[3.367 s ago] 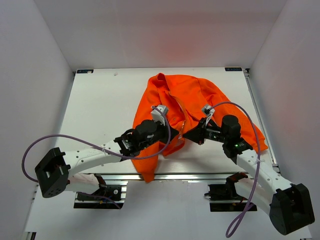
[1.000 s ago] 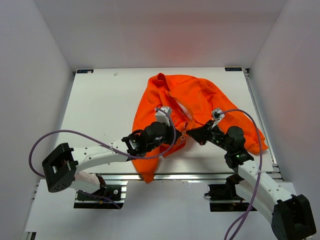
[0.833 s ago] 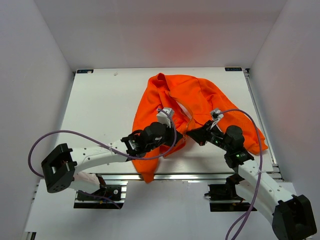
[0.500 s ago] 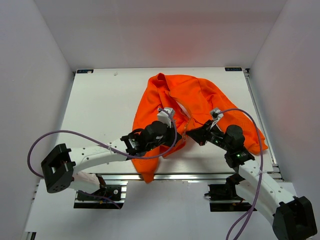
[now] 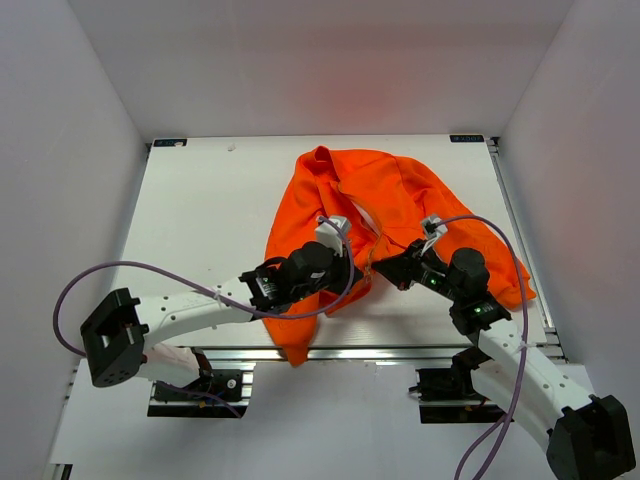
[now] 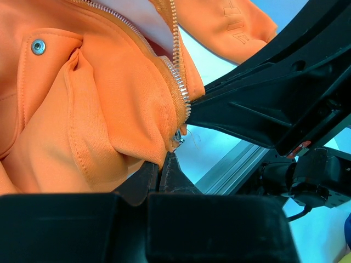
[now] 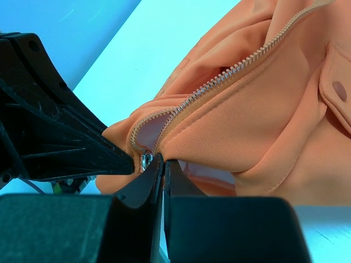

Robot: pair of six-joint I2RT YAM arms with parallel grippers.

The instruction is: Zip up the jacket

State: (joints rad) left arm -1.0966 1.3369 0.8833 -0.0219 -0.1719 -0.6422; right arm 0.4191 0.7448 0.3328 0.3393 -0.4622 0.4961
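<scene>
The bright orange jacket (image 5: pixel 380 200) lies open on the white table, collar to the far side. My left gripper (image 5: pixel 352 272) is shut on the jacket's bottom hem (image 6: pixel 137 148) by the metal zipper slider (image 6: pixel 178 137). My right gripper (image 5: pixel 378 270) faces it from the right and is shut on the other front edge (image 7: pixel 219 142) at the zipper's bottom end, next to the slider (image 7: pixel 146 160). The pale zipper teeth (image 7: pixel 230 74) run up and away, unjoined. A snap button (image 6: pixel 38 46) marks the flap pocket.
The table's near edge is a metal rail (image 5: pixel 400 352) just below both grippers. White walls enclose the table on three sides. Purple cables (image 5: pixel 130 270) loop off both arms. One sleeve (image 5: pixel 292 335) hangs over the near edge.
Since 3.4 s ago both grippers have shifted only slightly at the jacket's bottom edge and still nearly touch tip to tip. Over the last second they barely moved.
</scene>
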